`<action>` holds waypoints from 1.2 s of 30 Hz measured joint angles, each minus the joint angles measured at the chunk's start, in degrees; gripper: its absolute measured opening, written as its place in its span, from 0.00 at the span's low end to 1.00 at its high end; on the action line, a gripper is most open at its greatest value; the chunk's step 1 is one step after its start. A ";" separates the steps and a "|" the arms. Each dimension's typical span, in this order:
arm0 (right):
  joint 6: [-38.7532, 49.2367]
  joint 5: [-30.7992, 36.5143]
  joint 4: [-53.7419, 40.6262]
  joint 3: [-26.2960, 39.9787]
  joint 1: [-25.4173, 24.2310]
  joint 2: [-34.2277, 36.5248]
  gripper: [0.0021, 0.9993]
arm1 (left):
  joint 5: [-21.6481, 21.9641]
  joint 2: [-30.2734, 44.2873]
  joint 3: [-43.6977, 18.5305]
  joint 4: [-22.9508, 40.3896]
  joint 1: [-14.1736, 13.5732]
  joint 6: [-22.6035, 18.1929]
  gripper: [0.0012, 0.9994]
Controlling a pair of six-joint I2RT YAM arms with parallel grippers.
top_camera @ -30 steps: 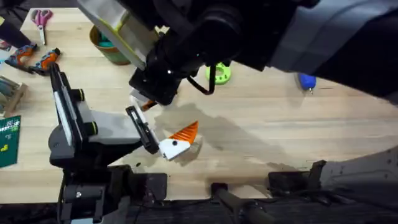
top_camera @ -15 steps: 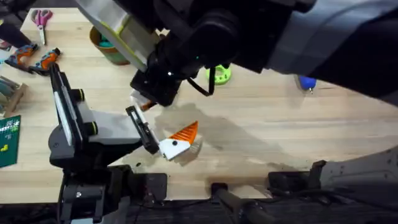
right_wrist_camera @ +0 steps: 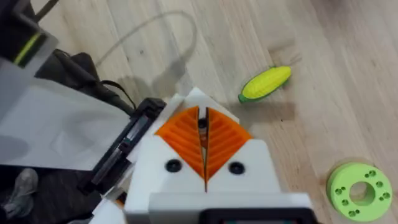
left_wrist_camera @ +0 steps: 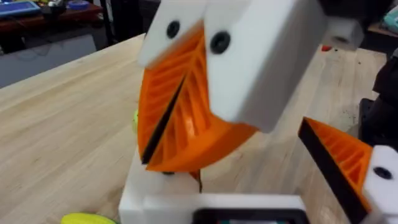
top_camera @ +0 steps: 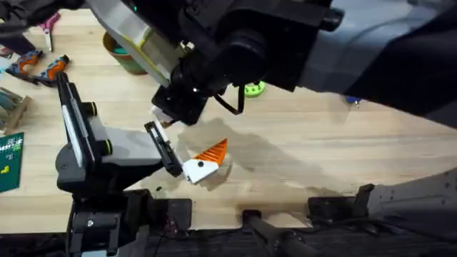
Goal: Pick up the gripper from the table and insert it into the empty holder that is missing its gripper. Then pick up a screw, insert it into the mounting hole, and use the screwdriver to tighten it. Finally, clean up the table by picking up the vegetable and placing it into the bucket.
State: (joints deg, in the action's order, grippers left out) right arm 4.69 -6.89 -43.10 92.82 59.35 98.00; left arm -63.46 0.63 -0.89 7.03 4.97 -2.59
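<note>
Gripper wedge (left_wrist_camera: 341, 155) first: it's orange and ribbed, with a black strip down one edge, and it's seated in a white blocky holder (left_wrist_camera: 382, 180) marked with a dark dot. That puts it on the left gripper (left_wrist_camera: 230, 168), whose jaws are spread, with the wedge kept well apart from the white block on the other side. From overhead, the same gripper wedge is spotted poking up orange out of its white mount at the tip of the left gripper.

Down at that white block the right gripper (right_wrist_camera: 202, 124) is pointed, its two orange ribbed pads (right_wrist_camera: 225, 142) pressed flat together along a thin dark seam. Whether anything tiny is pinched in the seam can't be told. Both of its white mounts are marked with the same dark dots.

Moving outward on the wooden table (top_camera: 321, 157), the vegetable (right_wrist_camera: 266, 83) is found lying near the right gripper: yellow-green, oblong, bumpy like a little corn cob, green at one end. A round lime-green disc (right_wrist_camera: 354, 190) with small holes is parked farther out. The olive-brown bucket (top_camera: 114, 51) is half covered by the right arm, and well off on the other side a sliver of the blue screwdriver (top_camera: 354, 101) is glimpsed.
</note>
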 joint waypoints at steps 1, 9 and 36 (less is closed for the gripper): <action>-0.01 -0.01 0.09 0.00 0.00 0.00 0.00 | 0.00 0.01 0.00 0.00 0.00 0.00 0.99; -0.01 -0.03 -0.39 -0.25 0.00 0.00 0.00 | -0.02 0.02 0.00 0.02 0.00 0.01 0.99; 4.83 -0.04 -1.16 5.34 -8.88 -2.95 0.82 | -0.02 0.00 0.00 0.02 0.00 0.00 0.99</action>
State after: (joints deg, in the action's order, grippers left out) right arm 9.52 -6.93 -44.26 98.15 50.47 95.04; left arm -63.48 0.63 -0.89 7.05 4.97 -2.59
